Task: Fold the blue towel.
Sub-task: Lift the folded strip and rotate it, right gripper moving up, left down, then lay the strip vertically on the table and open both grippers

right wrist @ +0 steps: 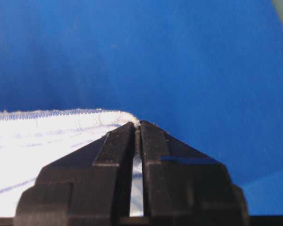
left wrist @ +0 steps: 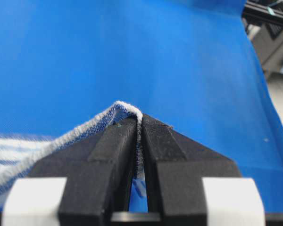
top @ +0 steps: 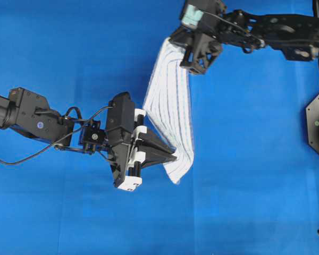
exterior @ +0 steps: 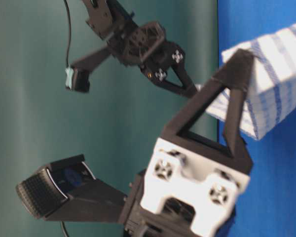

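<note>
The blue-striped white towel [top: 170, 114] hangs stretched between your two sets of fingers, its long axis running from the left fingers [top: 173, 155], pinched shut on one corner, to the right fingers [top: 187, 47], shut on the other, with only bare blue counter [top: 69, 48] around and nothing blocking.

In the overhead view the right gripper [top: 187, 47] hides the towel's [top: 167, 101] top corner, and the left gripper [top: 173, 155] covers part of its lower end. The table-level view is blurred; the towel [exterior: 276, 84] runs off its right edge, and the left gripper's [exterior: 237, 61] body is cut off at the bottom. In both wrist views the towel [left wrist: 42, 146] [right wrist: 42, 146] leaves the left edge, its pinched corners buried between the jaws.
</note>
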`<action>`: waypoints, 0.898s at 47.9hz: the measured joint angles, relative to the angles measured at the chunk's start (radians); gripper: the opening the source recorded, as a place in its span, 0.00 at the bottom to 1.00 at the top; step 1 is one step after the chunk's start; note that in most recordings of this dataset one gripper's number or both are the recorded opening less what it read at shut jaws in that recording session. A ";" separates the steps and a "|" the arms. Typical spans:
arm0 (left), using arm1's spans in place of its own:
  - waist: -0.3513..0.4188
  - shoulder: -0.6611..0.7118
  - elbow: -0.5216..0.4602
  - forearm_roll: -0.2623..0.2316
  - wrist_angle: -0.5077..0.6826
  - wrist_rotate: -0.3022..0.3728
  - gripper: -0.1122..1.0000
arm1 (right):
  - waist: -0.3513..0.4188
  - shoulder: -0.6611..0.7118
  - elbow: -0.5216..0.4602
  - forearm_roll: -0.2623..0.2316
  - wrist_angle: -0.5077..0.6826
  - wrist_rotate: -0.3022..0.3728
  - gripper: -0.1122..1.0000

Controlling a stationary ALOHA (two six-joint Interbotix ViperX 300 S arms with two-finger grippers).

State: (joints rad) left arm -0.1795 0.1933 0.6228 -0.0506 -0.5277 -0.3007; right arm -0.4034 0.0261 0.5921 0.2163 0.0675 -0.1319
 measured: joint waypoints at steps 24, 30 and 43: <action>-0.008 -0.026 0.083 0.000 0.031 -0.117 0.13 | 0.028 0.175 -0.178 -0.002 0.002 -0.006 0.34; -0.009 -0.032 0.101 0.000 0.034 -0.144 0.26 | 0.031 0.186 -0.184 0.000 0.002 -0.006 0.34; -0.023 -0.040 0.104 0.000 0.146 -0.179 0.84 | 0.044 0.193 -0.184 -0.002 0.002 -0.006 0.36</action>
State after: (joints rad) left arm -0.2025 0.1534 0.7271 -0.0506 -0.3820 -0.4801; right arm -0.3590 0.2194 0.4080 0.2148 0.0690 -0.1381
